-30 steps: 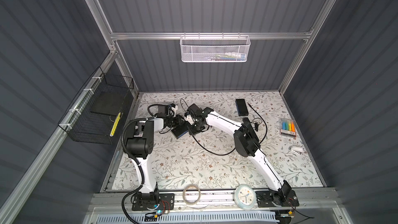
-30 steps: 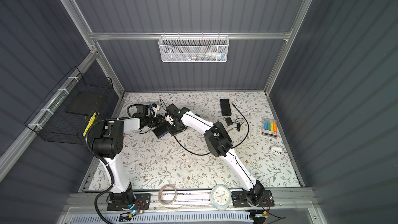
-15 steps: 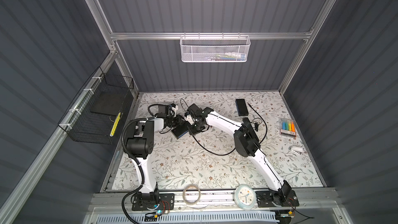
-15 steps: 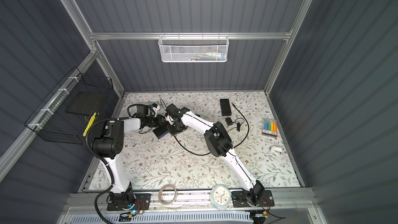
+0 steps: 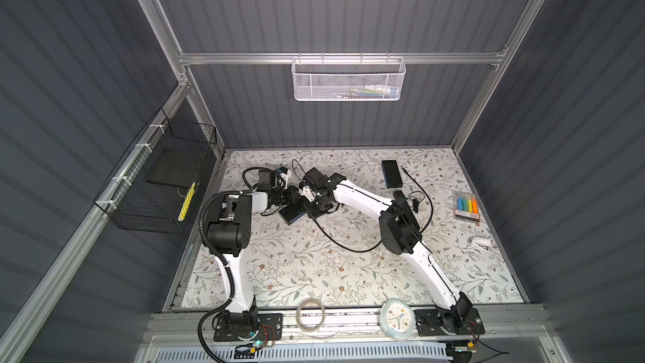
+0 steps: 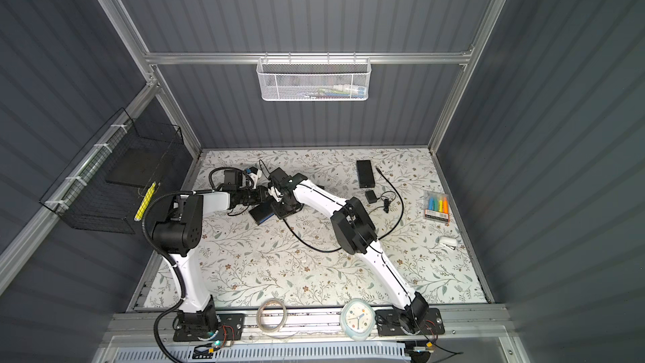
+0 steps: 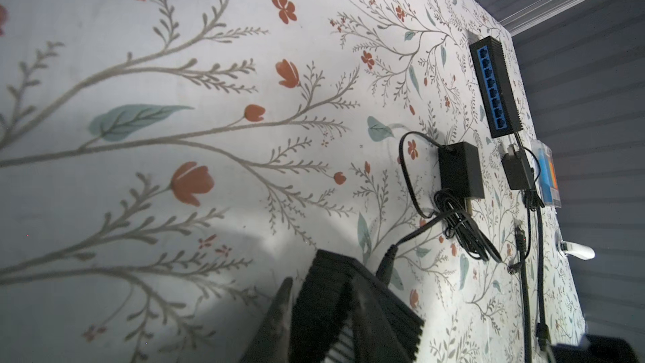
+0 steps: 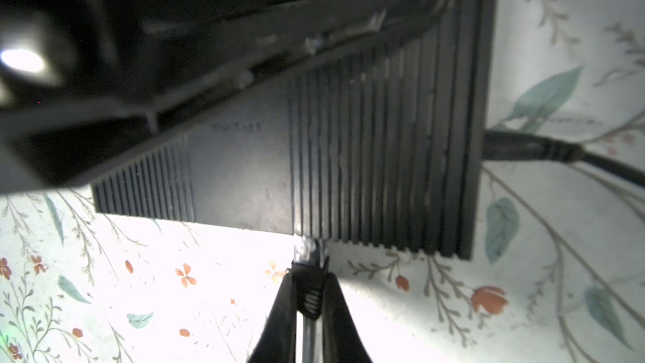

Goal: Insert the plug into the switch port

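The plug [image 8: 307, 253] sits pinched in my right hand [image 8: 309, 284], its clear tip touching the port-side edge of the switch [image 8: 349, 169]. My left hand [image 7: 319, 295] clamps the switch just left of the middle of the bench [image 5: 314, 267]. Alignment looks done; I judge the push home is what's left.

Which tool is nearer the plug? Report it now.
Right. The right tool is shut on the plug, whose tip is at the edge of the switch. The left tool grips the switch's body, away from the plug.
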Robot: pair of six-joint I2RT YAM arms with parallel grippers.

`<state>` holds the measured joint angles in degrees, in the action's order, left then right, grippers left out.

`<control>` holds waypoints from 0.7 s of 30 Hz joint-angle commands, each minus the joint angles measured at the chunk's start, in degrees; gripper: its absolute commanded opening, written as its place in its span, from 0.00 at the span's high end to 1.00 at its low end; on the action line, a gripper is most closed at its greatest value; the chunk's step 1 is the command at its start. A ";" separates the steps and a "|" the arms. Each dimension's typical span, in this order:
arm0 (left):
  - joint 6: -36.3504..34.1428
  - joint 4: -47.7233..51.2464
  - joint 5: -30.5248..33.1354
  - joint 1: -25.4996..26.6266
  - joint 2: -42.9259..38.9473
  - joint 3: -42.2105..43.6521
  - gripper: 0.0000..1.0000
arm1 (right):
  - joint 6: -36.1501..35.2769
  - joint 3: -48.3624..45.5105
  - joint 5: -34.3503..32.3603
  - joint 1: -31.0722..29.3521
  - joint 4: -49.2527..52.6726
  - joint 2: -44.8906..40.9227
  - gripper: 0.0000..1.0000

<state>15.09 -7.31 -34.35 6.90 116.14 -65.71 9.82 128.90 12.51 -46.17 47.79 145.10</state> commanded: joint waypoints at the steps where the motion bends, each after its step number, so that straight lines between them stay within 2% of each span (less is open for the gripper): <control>1: -0.94 6.43 -3.27 2.33 2.93 2.34 0.71 | -1.20 1.86 -1.76 0.16 -8.29 -1.11 1.00; 21: -0.24 6.57 -6.24 2.49 1.83 5.23 0.72 | 1.27 1.90 -2.63 1.17 -11.24 -2.43 1.00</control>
<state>14.94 -10.98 -35.42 7.01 116.40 -64.10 10.22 128.90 12.01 -46.11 47.86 145.08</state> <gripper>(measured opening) 0.277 0.132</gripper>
